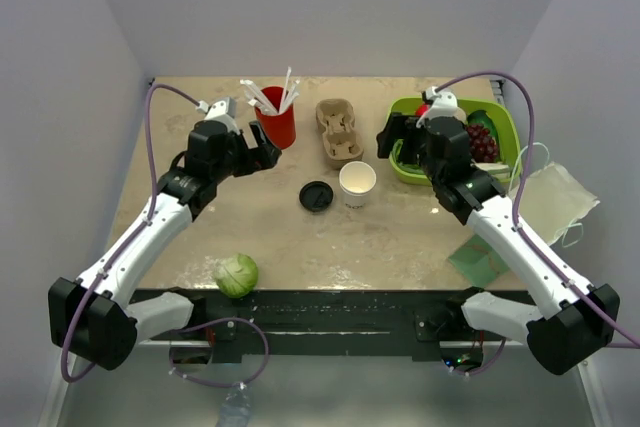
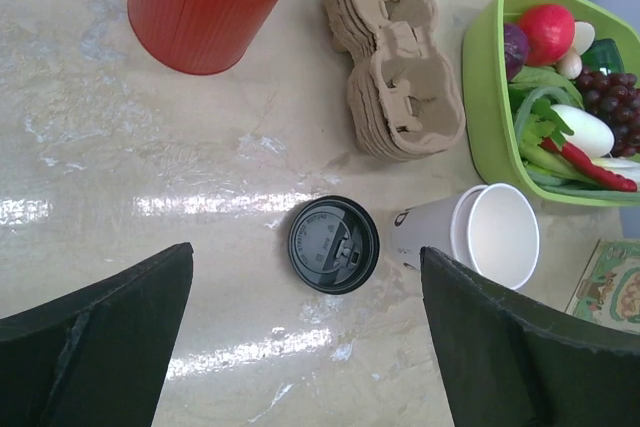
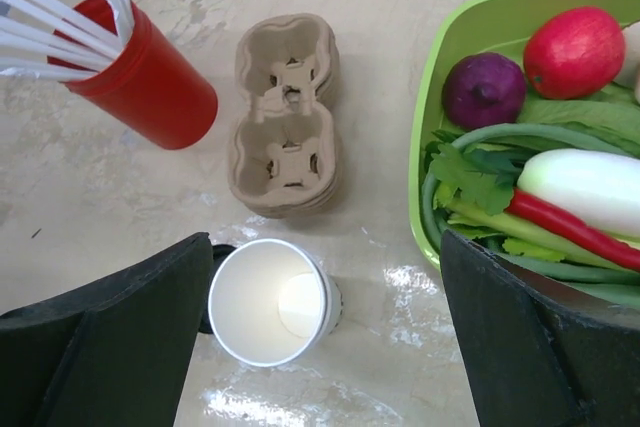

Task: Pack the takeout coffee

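Cup (image 1: 357,184) stands upright mid-table (image 1: 400,237), mouth up, long axis vertical, no lid on. Black lid (image 1: 316,196) lies flat just beside it, top up, probably staged for capping. Cardboard carrier (image 1: 339,131) sits behind them, likely the packing spot. Left gripper (image 1: 262,145) and right gripper (image 1: 390,144) hover, fingers spread, empty.

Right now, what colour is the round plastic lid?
Round plastic lid: black, best in left wrist view.

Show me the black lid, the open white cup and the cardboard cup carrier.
black lid (image 2: 334,245), left wrist view, centre of its top
open white cup (image 3: 265,302), right wrist view, inside wall
cup carrier (image 1: 339,131), top view, middle ridge
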